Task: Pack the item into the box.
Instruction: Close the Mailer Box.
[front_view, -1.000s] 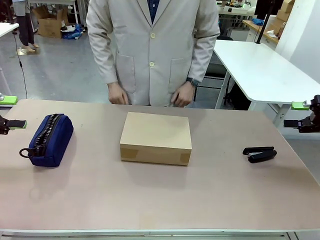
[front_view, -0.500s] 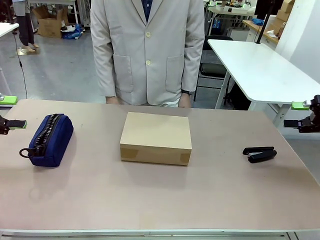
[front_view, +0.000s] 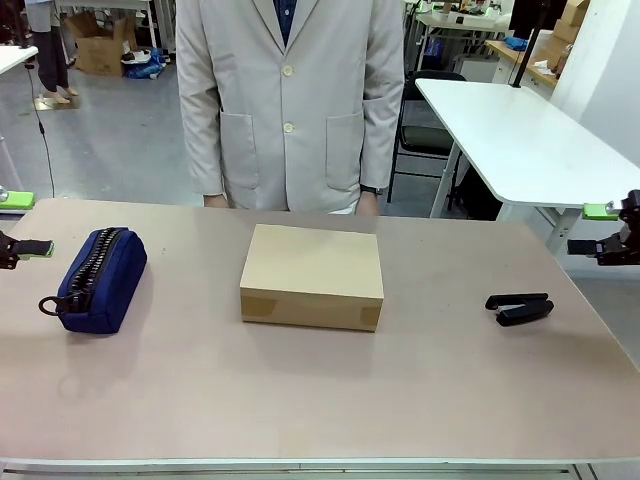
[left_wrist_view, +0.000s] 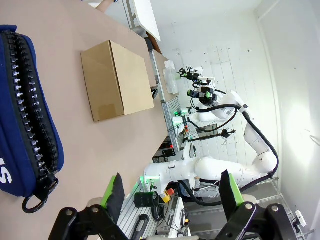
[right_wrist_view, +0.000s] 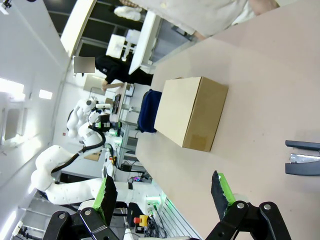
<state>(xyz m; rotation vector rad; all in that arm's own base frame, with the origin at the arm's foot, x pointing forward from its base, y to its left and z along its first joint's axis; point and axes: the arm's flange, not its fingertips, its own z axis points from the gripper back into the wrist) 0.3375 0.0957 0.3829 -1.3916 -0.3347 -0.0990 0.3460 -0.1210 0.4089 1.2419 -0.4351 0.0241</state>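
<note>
Box (front_view: 312, 270) sitting closed at table (front_view: 300, 400) centre, likely light, stiff cardboard, flap edge offering best purchase. Knife location: cannot tell, perhaps already packed. Left gripper (left_wrist_view: 170, 192) and right gripper (right_wrist_view: 162, 192) idling at table ends, fingers spread, grasping nothing.

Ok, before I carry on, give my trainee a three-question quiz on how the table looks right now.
1. True or false: the box has its lid shut.
2. What lies nearest the left gripper? A) the black stapler B) the navy zip pouch C) the person's sleeve
3. Fill in: both the left gripper and the right gripper have their jaws ____.

Key: 1 true; 2 B; 3 open.
</note>
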